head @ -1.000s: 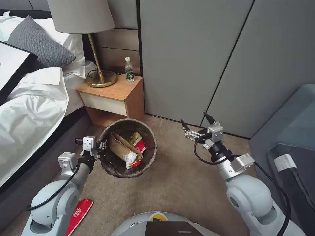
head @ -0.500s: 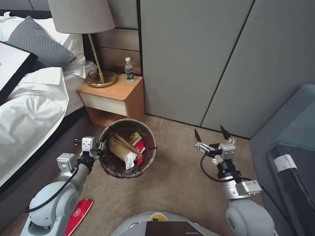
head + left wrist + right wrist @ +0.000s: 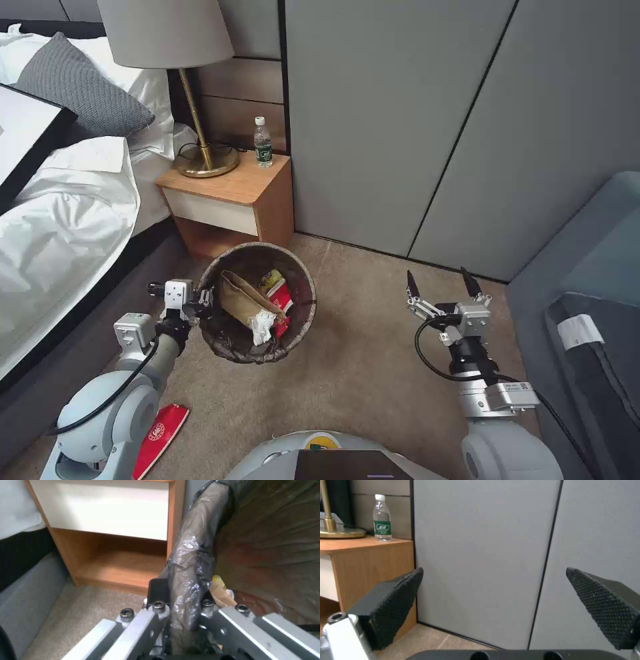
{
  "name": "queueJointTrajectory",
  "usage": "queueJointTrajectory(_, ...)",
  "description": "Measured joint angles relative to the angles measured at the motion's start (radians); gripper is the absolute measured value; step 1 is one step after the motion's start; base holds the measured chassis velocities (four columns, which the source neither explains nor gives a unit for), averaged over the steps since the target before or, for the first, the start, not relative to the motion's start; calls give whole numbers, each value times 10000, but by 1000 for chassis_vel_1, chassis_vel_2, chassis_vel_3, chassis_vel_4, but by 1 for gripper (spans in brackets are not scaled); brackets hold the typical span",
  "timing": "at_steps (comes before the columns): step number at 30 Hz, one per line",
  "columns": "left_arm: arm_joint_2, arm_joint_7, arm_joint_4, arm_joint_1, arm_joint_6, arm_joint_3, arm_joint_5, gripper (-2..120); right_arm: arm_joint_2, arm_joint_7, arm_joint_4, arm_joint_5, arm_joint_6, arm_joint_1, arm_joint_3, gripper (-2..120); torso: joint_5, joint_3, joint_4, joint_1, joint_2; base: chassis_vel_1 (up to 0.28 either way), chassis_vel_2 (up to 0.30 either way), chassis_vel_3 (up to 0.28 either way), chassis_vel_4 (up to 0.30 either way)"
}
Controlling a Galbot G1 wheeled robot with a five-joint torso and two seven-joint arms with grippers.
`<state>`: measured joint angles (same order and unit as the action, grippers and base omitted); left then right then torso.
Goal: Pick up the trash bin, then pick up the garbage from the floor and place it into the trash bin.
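our left pincer is clamped on the rim of the trash bin, one finger outside and one inside, with the dark bag liner pinched between them, as the left wrist view shows. the bin hangs just to the right of that pincer, off the carpet as far as we can judge, and it carries a brown paper bag, a red-and-white packet and a white tissue.

we think the main risk is the grip itself: it holds one edge only, through slippery plastic, so the bin may tilt away from the pincer or the liner may slide and let the bin drop, spilling what is inside. a quick swing of the arm would make that more likely. the nightstand stands just beyond the bin, so a push forward could knock it.

a red wrapper lies on the carpet behind the left pincer, beside our left shoulder; reaching it looks awkward, and bending for it could tip the bin.

our left arm is bent low, forearm pointing forward, wrist level with the rim. our right pincer is spread wide and holds nothing; it hovers well apart from the bin, fingers pointing up and forward toward the grey wall panels, with the forearm rising almost straight from the shoulder.
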<state>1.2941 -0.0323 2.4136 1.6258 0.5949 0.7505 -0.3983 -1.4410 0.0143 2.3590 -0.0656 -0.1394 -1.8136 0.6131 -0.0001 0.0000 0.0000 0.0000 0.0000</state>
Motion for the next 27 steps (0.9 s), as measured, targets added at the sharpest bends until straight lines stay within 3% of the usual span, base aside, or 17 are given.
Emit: queueJointTrajectory(27,36,3,47,66,29,96,11,2,127,115,-62,-154,98,3,-62,100,1,0,0,0,0,30,34,31,31)
